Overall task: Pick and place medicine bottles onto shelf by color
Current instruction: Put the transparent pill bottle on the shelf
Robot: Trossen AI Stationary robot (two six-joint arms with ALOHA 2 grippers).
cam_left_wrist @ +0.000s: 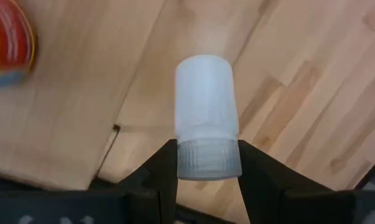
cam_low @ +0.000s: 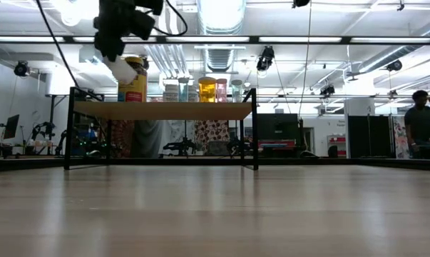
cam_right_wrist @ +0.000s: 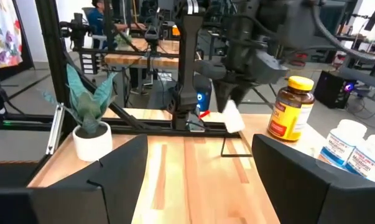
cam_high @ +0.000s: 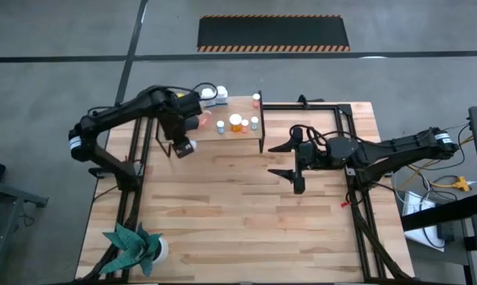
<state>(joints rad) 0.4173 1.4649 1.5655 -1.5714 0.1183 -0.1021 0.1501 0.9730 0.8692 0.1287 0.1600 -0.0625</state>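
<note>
My left gripper (cam_high: 183,146) is shut on a small white bottle (cam_left_wrist: 206,106), held in the air at the near left corner of the shelf (cam_high: 226,133). In the low view the bottle (cam_low: 122,69) hangs higher than the shelf board (cam_low: 165,111). On the shelf stand the amber jar with a yellow lid (cam_low: 132,82) and several small bottles (cam_high: 236,123). Two white bottles (cam_high: 214,95) stand at its far edge. My right gripper (cam_high: 289,162) is open and empty over the table, to the right of the shelf. My left gripper pinches the white bottle's ribbed cap end (cam_left_wrist: 209,158) between its two fingers (cam_left_wrist: 162,168), one on each side. The fingers point down and slant. The bottle's body sticks out past the fingertips, tilted, clear of the table and the shelf.
A white pot with a green plant (cam_high: 135,247) stands at the table's near left corner. Black frame rails (cam_high: 357,198) run along the table's sides. A person (cam_low: 421,121) stands in the room beyond the table. Bare tabletop (cam_high: 238,214) lies near of the shelf.
</note>
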